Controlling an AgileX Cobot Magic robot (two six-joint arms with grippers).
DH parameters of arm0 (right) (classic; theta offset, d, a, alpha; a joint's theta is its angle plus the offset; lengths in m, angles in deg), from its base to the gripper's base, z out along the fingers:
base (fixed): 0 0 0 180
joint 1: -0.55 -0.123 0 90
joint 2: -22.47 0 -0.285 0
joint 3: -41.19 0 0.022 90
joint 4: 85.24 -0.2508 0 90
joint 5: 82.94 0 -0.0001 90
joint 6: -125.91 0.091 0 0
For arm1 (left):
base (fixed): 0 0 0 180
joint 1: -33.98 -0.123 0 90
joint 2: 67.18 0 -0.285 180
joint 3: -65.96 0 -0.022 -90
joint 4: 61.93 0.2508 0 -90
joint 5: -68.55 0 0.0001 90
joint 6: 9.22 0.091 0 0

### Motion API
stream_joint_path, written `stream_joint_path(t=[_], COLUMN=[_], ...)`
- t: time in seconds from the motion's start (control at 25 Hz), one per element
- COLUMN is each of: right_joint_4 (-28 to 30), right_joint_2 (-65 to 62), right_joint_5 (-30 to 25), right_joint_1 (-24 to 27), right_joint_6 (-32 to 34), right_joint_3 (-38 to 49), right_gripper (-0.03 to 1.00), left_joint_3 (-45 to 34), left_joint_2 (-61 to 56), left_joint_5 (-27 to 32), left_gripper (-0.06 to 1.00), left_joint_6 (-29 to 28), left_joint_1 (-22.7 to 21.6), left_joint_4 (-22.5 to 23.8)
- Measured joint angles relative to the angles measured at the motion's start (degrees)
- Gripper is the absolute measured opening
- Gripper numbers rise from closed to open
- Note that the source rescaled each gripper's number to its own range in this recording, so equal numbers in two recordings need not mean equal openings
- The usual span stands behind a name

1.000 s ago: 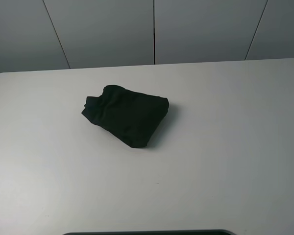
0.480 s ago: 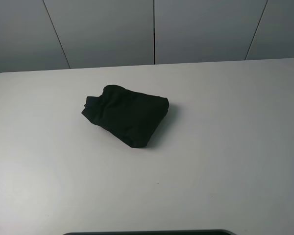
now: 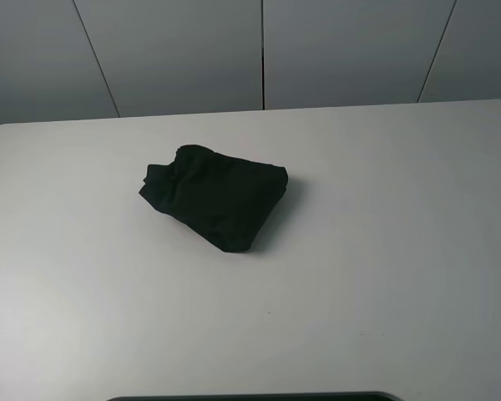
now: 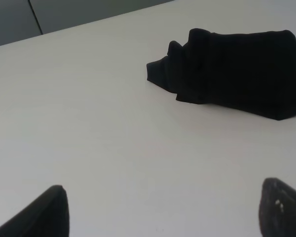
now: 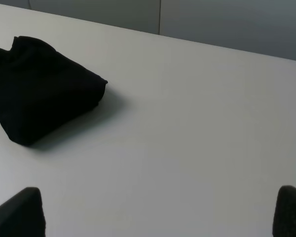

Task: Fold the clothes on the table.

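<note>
The black T-shirt (image 3: 215,196) lies folded in a compact bundle on the white table (image 3: 384,251), left of centre. No print shows. It also shows in the left wrist view (image 4: 237,71) and in the right wrist view (image 5: 37,94). Neither arm shows in the exterior high view. My left gripper (image 4: 163,210) is open and empty, well short of the shirt, with only its two dark fingertips (image 4: 44,212) showing. My right gripper (image 5: 158,212) is open and empty too, apart from the shirt, fingertips (image 5: 17,212) at the frame's lower corners.
Grey wall panels (image 3: 259,50) stand behind the table's far edge. A dark strip (image 3: 250,397) shows at the near edge of the exterior high view. Bare white tabletop surrounds the shirt on all sides.
</note>
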Motion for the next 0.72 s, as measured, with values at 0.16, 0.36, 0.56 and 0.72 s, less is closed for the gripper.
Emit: stream_joint_path(t=[0.16,0.36,0.56,0.72], right_joint_4=[0.0,0.0,0.0,0.0], right_joint_2=[0.0,0.0,0.0,0.0], right_joint_5=[0.0,0.0,0.0,0.0], right_joint_1=[3.44,5.66,5.66,5.54], right_joint_6=[0.0,0.0,0.0,0.0], right_joint_3=[0.0,0.0,0.0,0.0], right_gripper=[0.99,0.99,0.99,0.99], left_joint_3=[0.0,0.0,0.0,0.0], left_joint_2=[0.0,0.0,0.0,0.0], left_joint_5=[0.0,0.0,0.0,0.0], left_gripper=[0.99,0.99,0.99,0.99], left_joint_6=[0.0,0.0,0.0,0.0], left_joint_1=[-3.65,-13.94,-22.46,-23.3], left_joint_4=[-0.12,-0.21,-0.21,-0.37])
